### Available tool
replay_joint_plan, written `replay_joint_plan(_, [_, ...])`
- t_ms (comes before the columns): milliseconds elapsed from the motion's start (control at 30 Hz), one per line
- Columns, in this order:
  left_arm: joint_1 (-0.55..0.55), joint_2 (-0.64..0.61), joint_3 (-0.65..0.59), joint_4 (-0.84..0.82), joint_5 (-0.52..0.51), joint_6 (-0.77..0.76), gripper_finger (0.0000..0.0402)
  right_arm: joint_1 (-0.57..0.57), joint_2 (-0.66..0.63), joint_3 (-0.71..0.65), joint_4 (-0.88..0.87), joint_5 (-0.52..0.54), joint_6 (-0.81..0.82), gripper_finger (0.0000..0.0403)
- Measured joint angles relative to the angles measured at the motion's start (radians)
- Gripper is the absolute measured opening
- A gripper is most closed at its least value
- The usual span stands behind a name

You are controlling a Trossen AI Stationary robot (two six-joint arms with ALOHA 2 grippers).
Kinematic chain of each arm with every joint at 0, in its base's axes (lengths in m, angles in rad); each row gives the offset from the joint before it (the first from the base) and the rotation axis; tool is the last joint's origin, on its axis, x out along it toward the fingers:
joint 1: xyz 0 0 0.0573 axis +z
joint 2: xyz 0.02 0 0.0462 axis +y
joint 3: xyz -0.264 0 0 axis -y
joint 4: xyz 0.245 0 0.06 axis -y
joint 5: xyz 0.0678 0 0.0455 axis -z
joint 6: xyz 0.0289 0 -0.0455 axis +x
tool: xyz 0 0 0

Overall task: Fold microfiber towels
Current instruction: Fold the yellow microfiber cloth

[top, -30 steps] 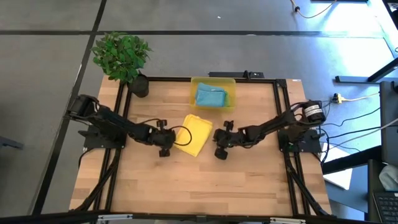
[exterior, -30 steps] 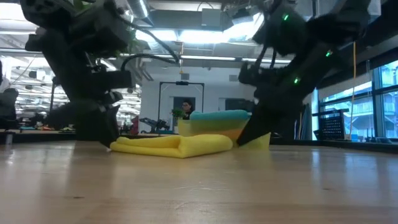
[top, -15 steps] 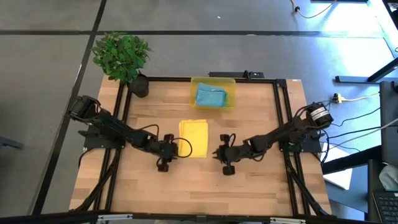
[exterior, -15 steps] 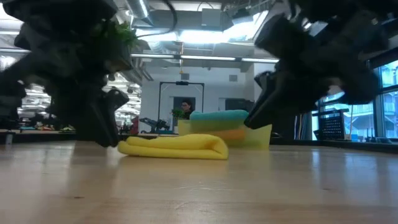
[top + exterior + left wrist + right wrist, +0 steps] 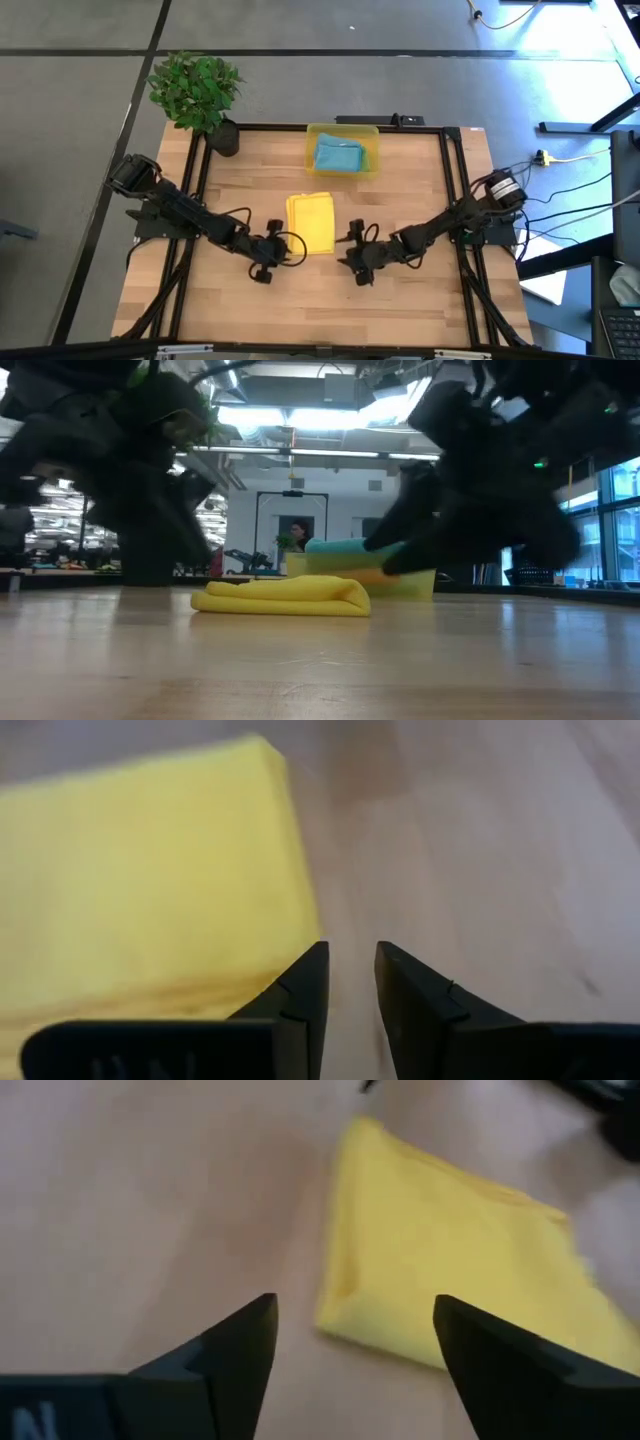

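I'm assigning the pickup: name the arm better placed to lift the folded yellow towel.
Left, probably. The left gripper sits right at the yellow towel's near corner, narrowly open; the right gripper is wide open but stands farther off.

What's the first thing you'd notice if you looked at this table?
The bright yellow towel, folded flat in the middle of the wooden table. The left hand and right hand sit low on either side of it, holding nothing. Behind it, a yellow bin holds a blue towel.
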Motion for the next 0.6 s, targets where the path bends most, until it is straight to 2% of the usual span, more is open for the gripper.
replay_joint_plan(133, [0.0, 0.0, 0.028, 0.006, -0.126, 0.06, 0.0078, -0.026, 0.024, -0.001, 0.099, 0.112, 0.027, 0.0265])
replay_joint_plan(200, [0.004, 0.0, 0.038, 0.01, -0.163, 0.083, 0.0078, -0.047, 0.024, 0.0, 0.11, 0.135, 0.063, 0.0256])
replay_joint_plan(467, [0.018, 0.0, 0.04, 0.007, -0.17, 0.091, 0.0078, -0.099, 0.086, 0.0, 0.173, 0.025, 0.107, 0.0235])
replay_joint_plan(600, [0.011, -0.001, 0.04, 0.003, -0.169, 0.091, 0.0078, -0.099, 0.153, 0.0, 0.203, 0.022, 0.105, 0.0235])
